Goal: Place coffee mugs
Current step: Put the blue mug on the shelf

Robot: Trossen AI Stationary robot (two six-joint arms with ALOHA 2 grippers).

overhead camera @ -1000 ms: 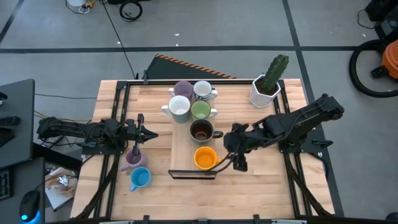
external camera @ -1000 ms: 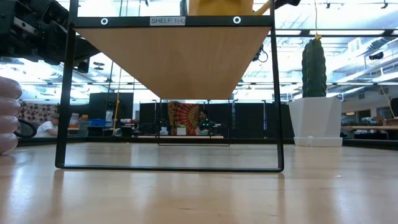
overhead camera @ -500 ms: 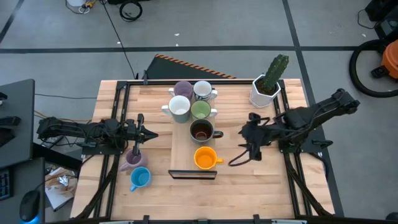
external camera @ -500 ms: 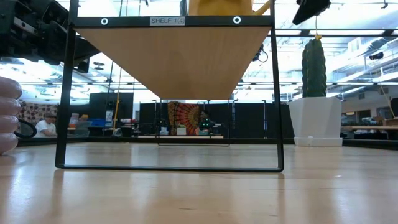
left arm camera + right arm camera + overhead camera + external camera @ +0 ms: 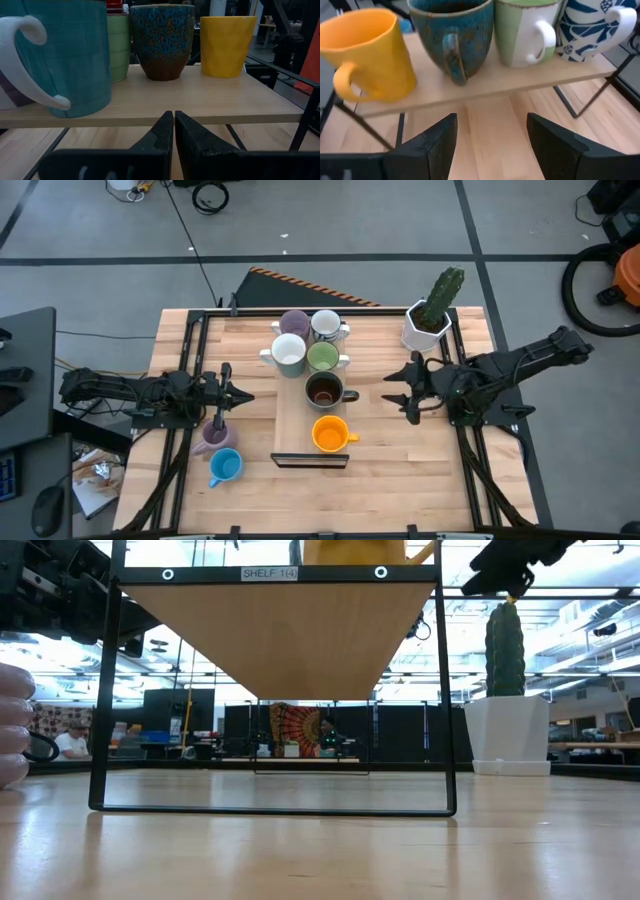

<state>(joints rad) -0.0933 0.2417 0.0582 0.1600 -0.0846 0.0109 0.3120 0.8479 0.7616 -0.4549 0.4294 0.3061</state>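
Six mugs stand on the wooden shelf (image 5: 292,412): purple (image 5: 293,323), white-and-blue patterned (image 5: 325,326), white (image 5: 289,352), light green (image 5: 322,358), dark brown (image 5: 323,390) and orange (image 5: 329,433). A second purple mug (image 5: 214,435) and a blue mug (image 5: 224,467) stand on the table left of the shelf. My left gripper (image 5: 226,392) is shut, just left of the shelf (image 5: 150,102). My right gripper (image 5: 404,394) is open, right of the shelf, facing the orange (image 5: 367,52), brown (image 5: 452,35) and green (image 5: 522,30) mugs.
A white faceted pot with a cactus (image 5: 432,318) stands at the table's far right corner, close behind my right arm. The shelf's black metal frame (image 5: 270,808) rests on the table. Bare wood lies along the near edge and right of the shelf.
My right gripper has drawn back from the orange mug's handle, moving toward the table's right and far edges. The orange mug stays upright at the shelf's near end. My left arm has kept still.
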